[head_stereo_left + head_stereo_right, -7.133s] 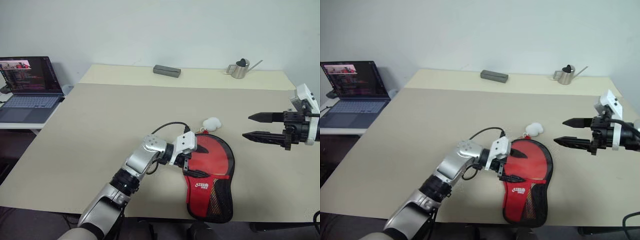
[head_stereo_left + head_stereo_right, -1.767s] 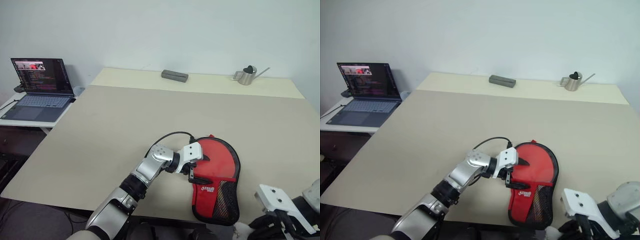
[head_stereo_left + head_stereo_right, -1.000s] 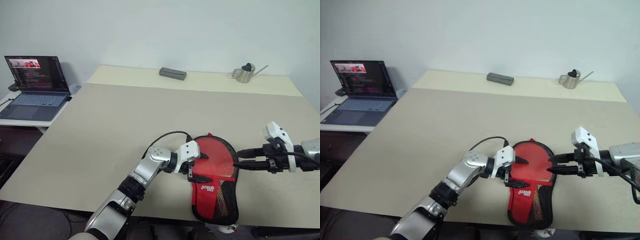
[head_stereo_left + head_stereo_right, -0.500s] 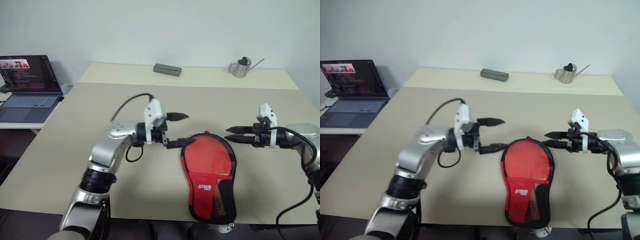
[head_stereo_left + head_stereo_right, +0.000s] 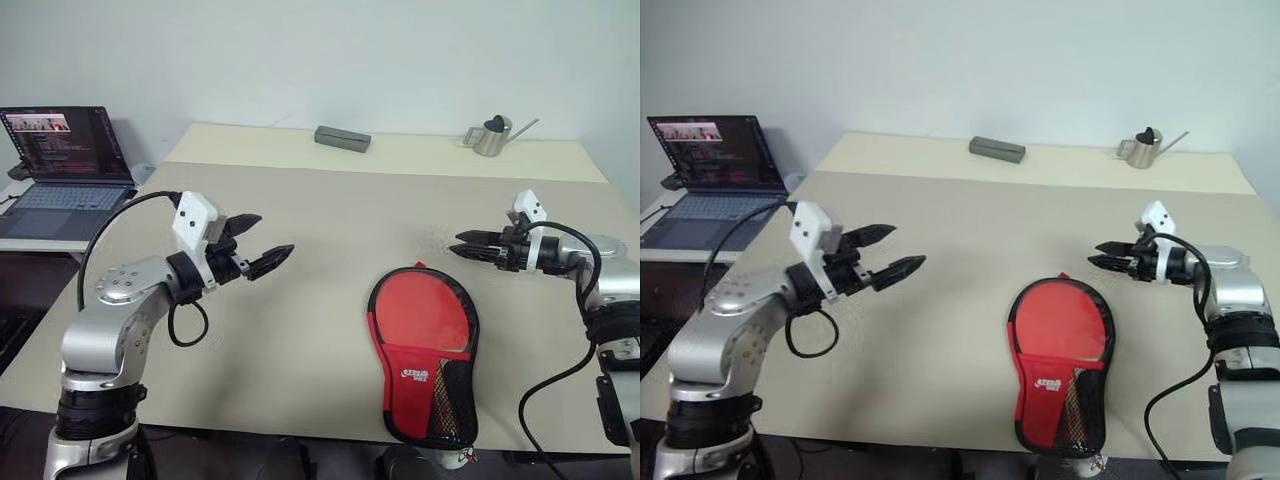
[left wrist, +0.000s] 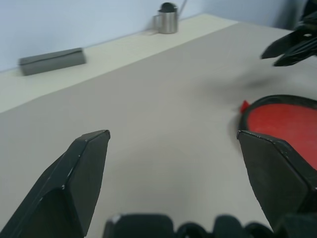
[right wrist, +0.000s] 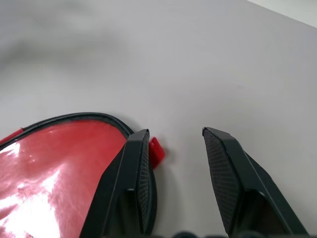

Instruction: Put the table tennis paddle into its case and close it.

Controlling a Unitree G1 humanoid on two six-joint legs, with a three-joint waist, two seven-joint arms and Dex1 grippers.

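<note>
The case [image 5: 420,340] lies flat near the table's front edge, red side with black mesh and white logo up, its handle end over the edge. A small white pompom [image 5: 449,458] hangs below that end. The paddle is hidden. My left gripper [image 5: 273,235] hovers open and empty well to the left of the case, pointing toward it. My right gripper [image 5: 455,244] hovers just past the case's round end, fingers a little apart with nothing between them. The right wrist view has the case's rim [image 7: 74,119] and a red tab [image 7: 156,151] beside one finger [image 7: 136,168].
A grey rectangular box [image 5: 342,139] and a small metal watering can [image 5: 490,137] stand at the far edge of the beige table [image 5: 300,320]. An open laptop [image 5: 60,160] sits on a side surface to the left.
My left gripper has drawn away from the case's rim, leftward and up, staying open. My right gripper has edged further back past the case's round end. The case lies as before.
</note>
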